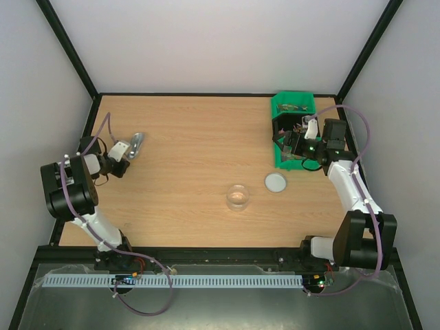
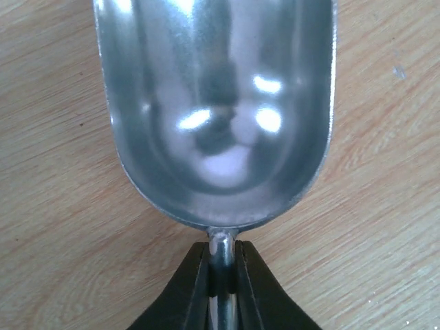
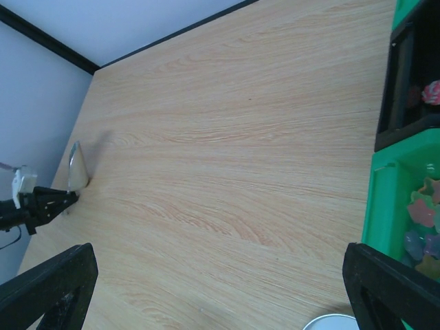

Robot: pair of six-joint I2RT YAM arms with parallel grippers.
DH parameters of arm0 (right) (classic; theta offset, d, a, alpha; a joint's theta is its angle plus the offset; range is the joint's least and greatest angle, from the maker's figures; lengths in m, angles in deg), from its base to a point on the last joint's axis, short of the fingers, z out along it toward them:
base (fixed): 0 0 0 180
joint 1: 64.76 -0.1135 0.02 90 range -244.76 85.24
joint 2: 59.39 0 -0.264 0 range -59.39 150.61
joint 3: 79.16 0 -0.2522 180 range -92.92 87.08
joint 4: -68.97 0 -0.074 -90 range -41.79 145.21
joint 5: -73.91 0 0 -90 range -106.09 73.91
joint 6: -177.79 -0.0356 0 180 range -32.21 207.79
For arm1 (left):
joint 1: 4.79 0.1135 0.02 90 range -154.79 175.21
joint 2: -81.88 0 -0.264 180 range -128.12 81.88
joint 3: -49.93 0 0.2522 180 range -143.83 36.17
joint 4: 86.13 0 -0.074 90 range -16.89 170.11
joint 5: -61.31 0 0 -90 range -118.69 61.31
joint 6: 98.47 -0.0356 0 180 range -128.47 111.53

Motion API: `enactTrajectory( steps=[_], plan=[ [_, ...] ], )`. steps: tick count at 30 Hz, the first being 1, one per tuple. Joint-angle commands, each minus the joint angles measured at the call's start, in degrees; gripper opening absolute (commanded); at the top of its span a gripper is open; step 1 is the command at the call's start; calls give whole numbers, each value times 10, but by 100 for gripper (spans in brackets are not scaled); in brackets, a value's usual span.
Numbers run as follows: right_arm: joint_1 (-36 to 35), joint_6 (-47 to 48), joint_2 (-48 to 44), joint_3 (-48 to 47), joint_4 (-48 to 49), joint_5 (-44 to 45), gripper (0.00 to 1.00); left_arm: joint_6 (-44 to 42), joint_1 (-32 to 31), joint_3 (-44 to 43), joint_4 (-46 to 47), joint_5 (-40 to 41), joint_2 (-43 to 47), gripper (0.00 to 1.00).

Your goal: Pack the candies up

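Observation:
The candies (image 3: 423, 220) lie as small pink, teal and golden sweets in a green bin (image 3: 375, 213) at the right edge of the right wrist view. One pink sweet (image 3: 432, 91) sits in a black compartment behind it. My left gripper (image 2: 223, 275) is shut on the handle of an empty metal scoop (image 2: 216, 103) that rests on the wood at the far left (image 1: 137, 143). My right gripper (image 3: 220, 295) stands wide open over bare table beside the green bin (image 1: 278, 110), holding nothing. A clear jar (image 1: 238, 196) stands empty mid-table.
A round white lid (image 1: 276, 182) lies flat just right of the jar and left of the right arm. Black frame rails and grey walls close in the table on the left, right and back.

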Motion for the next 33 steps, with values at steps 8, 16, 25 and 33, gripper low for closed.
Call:
enactTrajectory(
  steps=[8, 16, 25, 33],
  plan=[
    [-5, 61, -16, -103, -98, -48, 99, -58, -76, -25, -145, 0, 118, 2],
    [-52, 150, 65, -194, -293, -132, 99, -46, -257, -20, -209, 55, 260, 2],
    [-167, 138, 90, -213, -333, -118, 99, 9, -470, -72, -264, 154, 294, 3],
    [-239, 122, 105, -208, -316, -86, 82, 43, -589, -105, -271, 218, 273, 3]
  ],
)
